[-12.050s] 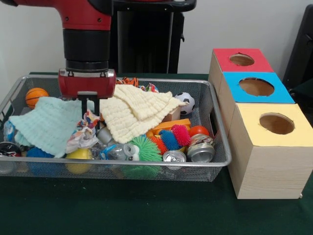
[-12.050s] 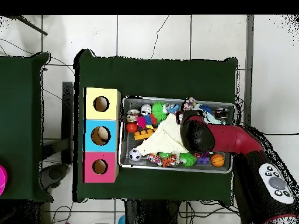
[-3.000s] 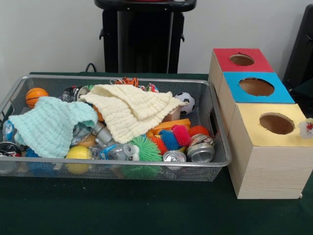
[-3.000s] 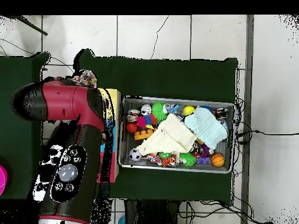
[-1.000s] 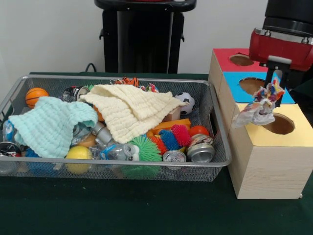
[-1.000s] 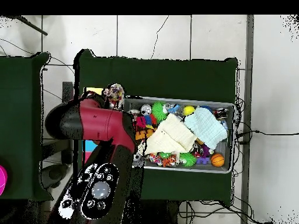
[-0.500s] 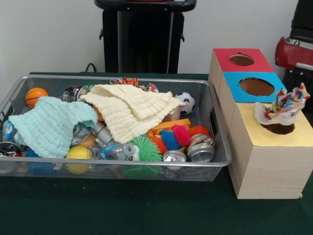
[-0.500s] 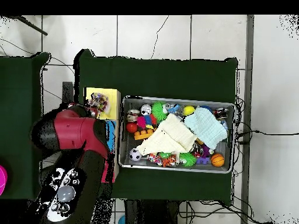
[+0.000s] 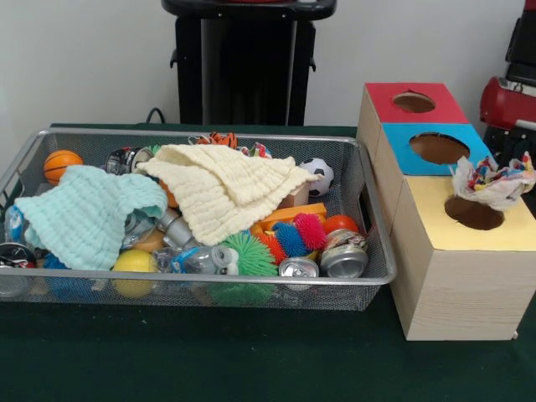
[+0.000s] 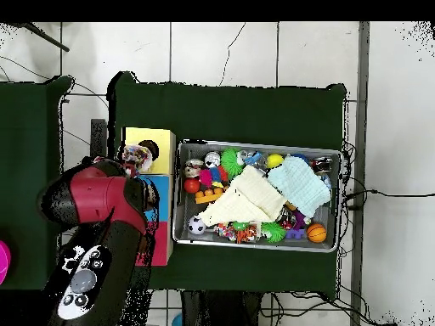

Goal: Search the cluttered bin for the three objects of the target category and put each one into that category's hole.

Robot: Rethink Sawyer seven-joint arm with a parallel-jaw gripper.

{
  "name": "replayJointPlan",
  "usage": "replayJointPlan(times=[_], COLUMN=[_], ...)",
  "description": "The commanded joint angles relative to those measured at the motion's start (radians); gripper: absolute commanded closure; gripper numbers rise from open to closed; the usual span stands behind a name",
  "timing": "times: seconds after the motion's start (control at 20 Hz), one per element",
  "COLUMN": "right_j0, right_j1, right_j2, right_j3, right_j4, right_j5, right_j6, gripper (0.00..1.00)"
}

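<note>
- One red tool (image 9: 508,105) shows only partly at the front view's right edge, above the boxes; it is closed on the patterned cloth.
- Just below it, the patterned cloth (image 9: 494,182) hangs bunched over the far rim of the hole in the yellow box (image 9: 435,251), held by the tool, and not yet down the hole.
- Judged by its crumpled folds, the cloth is light, soft and limp: it will sag and snag on the rim.
- Beside the yellow box stand the blue box (image 9: 394,138) and the red box (image 9: 378,99), touching in a row, so sideways room there is tight; above the holes it is open.
- Two more cloths sit in the wire bin (image 9: 368,226): the cream cloth (image 9: 222,184) and the mint cloth (image 9: 79,213), draped over balls and cans, with the high bin walls hemming any approach.
- Around the bin, the green bench (image 9: 251,360) is bare.
</note>
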Motion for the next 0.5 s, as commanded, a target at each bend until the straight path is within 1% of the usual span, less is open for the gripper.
replayJointPlan(times=[0.05, 0.15, 0.3, 0.5], right_j0=[0.001, -0.015, -0.046, -0.092], right_j1=[0.082, 0.084, 0.066, 0.031], right_j2=[0.026, 0.035, 0.060, 0.090], right_j3=[0.039, 0.047, 0.074, 0.098], right_j4=[0.023, 0.019, 0.006, -0.010], right_j5=[-0.076, -0.104, -0.141, -0.151], right_j6=[0.250, 0.239, 0.208, 0.163], gripper=[1.00, 1.00, 1.00, 1.00])
